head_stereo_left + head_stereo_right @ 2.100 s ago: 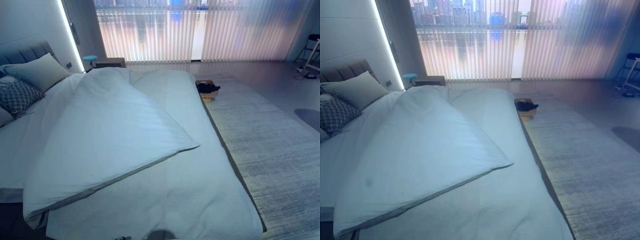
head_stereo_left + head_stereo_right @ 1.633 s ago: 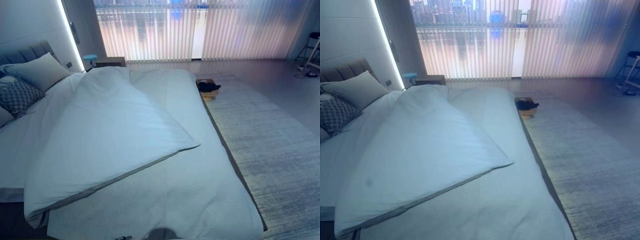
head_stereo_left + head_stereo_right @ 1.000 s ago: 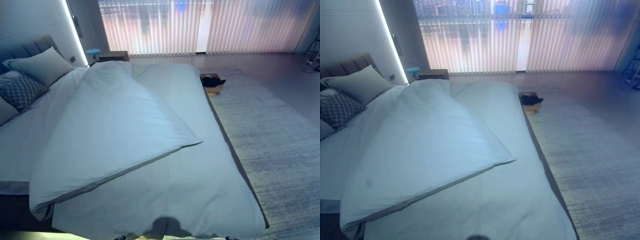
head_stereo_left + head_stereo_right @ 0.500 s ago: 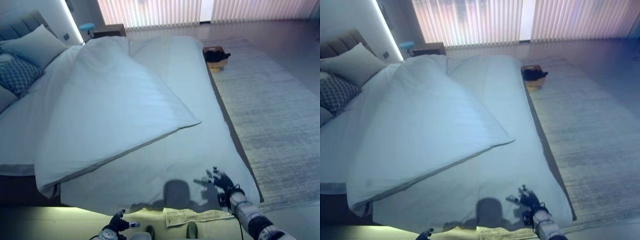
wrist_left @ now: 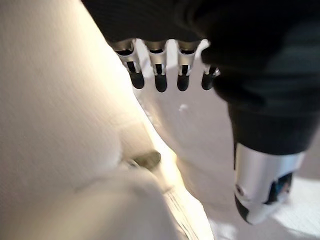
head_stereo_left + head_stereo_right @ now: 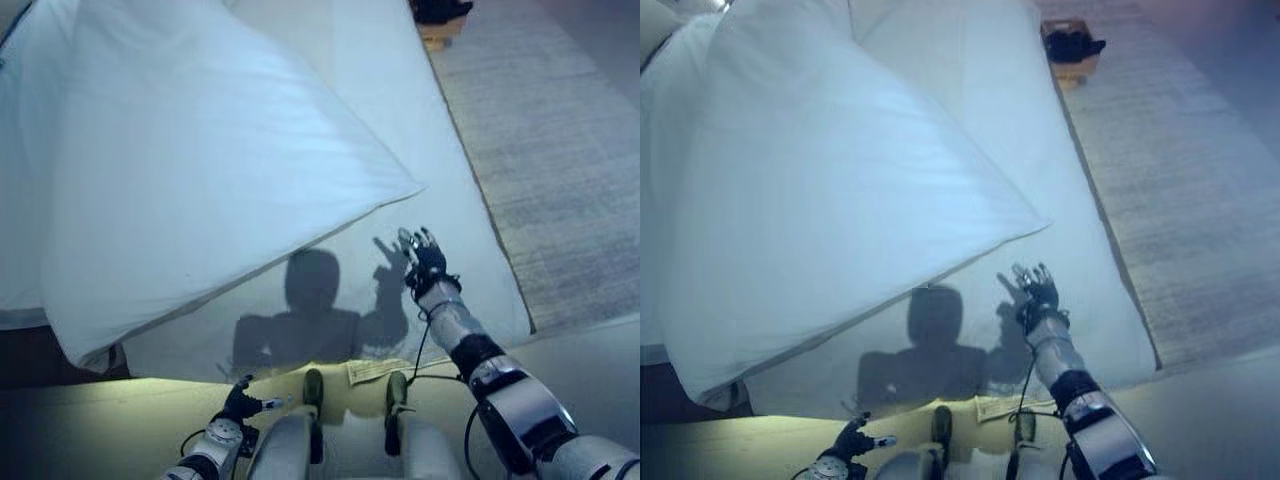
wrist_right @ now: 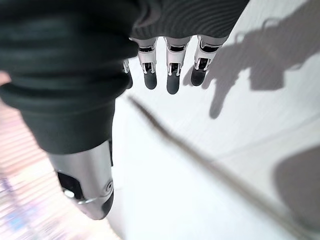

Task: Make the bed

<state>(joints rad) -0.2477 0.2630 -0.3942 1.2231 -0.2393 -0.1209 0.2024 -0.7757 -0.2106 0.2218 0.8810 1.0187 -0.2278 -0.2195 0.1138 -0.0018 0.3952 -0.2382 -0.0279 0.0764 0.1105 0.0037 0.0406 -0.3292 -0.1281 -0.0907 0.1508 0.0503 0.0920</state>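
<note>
The right hand [image 6: 425, 262] reaches out over the foot end of the bed, its fingers [image 7: 171, 75] straight and spread, holding nothing, above the pale sheet [image 6: 440, 200] just short of the folded corner of the duvet [image 6: 200, 150]. The left hand [image 6: 240, 402] hangs low at the near edge of the bed, over the cream-coloured floor strip [image 6: 100, 430]; in its wrist view its fingers [image 5: 160, 70] are straight and loose, holding nothing.

The duvet, white with a grey underside edge, lies folded back on itself across the bed: its free corner points toward the robot's right side, and its long grey-trimmed edge [image 6: 840, 325] runs diagonally down toward the near left corner of the bed. The sheet lies bare between that edge and the foot of the bed and along the right side.

To the right of the bed a grey woven rug [image 6: 560, 150] covers the floor. At its far end, close to the bedside, stands a small open box [image 6: 1072, 45] with something dark inside.
</note>
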